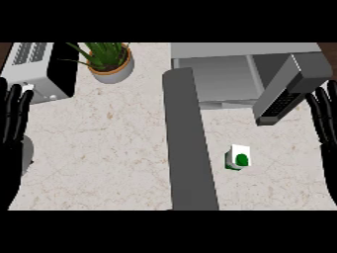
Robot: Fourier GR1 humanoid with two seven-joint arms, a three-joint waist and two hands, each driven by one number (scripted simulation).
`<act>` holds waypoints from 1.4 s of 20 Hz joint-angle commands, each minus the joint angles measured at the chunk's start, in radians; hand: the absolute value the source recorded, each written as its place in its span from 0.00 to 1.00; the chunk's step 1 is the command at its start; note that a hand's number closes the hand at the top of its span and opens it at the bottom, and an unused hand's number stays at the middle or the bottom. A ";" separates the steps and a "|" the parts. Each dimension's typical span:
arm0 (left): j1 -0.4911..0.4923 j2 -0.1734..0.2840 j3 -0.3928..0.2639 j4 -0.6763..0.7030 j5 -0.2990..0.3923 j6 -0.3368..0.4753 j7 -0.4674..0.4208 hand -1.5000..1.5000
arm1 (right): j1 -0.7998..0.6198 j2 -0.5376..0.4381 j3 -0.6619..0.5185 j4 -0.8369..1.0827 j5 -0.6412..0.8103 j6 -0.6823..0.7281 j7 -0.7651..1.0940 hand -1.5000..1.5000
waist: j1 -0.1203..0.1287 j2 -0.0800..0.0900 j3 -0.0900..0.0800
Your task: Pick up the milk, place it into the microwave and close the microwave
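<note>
Pale marbled surface [112,148] carries the milk [238,157] at lower right of centre, a small white upright carton with a green mark, top facing upward, below the open microwave [229,74], while the left robot hand [2,123] and right robot hand [334,121] rest open at the edges.

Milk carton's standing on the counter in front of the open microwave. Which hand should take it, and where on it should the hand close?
Probably the right hand, resting open at the view's right edge, nearer the milk carton. The carton stands upright and alone, so come in from its right and wrap its flat side walls at mid-height. The microwave door is already open.
</note>
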 commanded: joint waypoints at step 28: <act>0.403 -0.055 0.019 -0.094 0.198 -0.145 -0.101 0.00 | 0.099 0.083 0.445 0.094 0.095 -0.294 -0.064 0.00 | 0.044 0.012 -0.033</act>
